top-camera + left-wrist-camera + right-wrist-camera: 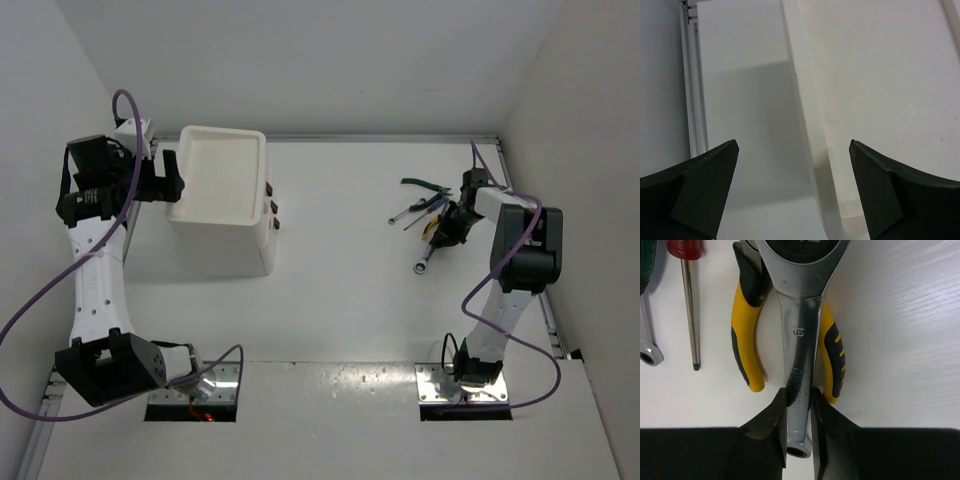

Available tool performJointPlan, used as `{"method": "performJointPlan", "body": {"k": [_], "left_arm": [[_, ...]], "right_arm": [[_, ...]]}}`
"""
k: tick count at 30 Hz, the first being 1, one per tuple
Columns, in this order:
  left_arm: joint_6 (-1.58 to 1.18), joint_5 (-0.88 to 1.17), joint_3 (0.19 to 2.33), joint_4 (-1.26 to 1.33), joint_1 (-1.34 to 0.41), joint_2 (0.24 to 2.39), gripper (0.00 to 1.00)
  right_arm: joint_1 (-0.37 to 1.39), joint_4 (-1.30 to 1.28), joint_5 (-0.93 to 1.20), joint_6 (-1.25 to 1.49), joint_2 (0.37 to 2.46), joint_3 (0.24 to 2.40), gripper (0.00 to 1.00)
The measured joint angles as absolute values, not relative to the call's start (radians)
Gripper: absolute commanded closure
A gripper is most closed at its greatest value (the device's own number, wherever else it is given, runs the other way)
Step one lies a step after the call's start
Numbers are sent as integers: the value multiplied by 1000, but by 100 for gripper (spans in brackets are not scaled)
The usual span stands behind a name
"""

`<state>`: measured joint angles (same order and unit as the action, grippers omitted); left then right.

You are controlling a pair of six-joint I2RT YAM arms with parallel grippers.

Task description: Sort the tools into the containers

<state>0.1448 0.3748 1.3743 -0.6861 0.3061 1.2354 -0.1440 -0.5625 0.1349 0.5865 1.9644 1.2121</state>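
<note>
A large silver wrench (799, 340) lies on the yellow-handled pliers (747, 355), and my right gripper (798, 392) is shut on its shaft, one finger against each side. From above, that gripper (447, 225) is low over the tool pile and the wrench's end (424, 264) sticks out toward the front. Left of the grip lie a red-handled screwdriver (690, 315) and a smaller wrench (646, 345). The green-handled pliers (425, 185) lie behind. My left gripper (175, 185) hangs open at the left side of the white drawer unit (222, 131); its tray rim (810, 125) runs between the fingers.
The drawer unit's three dark handles (272, 207) face right, toward the tools. White walls close in the left, back and right. A metal rail (695, 100) runs along the table's left edge beside the unit.
</note>
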Motion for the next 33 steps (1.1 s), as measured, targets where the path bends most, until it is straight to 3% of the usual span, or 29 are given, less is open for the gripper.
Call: {"method": "performJointPlan", "body": {"k": [8,18,25,33], "left_arm": [[141,363,1370,-685,306,1236,1],[140,355,1370,-685,306,1227,1],[133,354,1370,-686,306,1222,1],[126,354,1370,-688,296,1222,1]], "right_arm": [[-144,-570,165,535,1937,1204,100],[36,-585,224,427,1596,1268,100],[246,-592,300,392,1593,1536,100],[467,-579,336,384,1813,1955,100]]}}
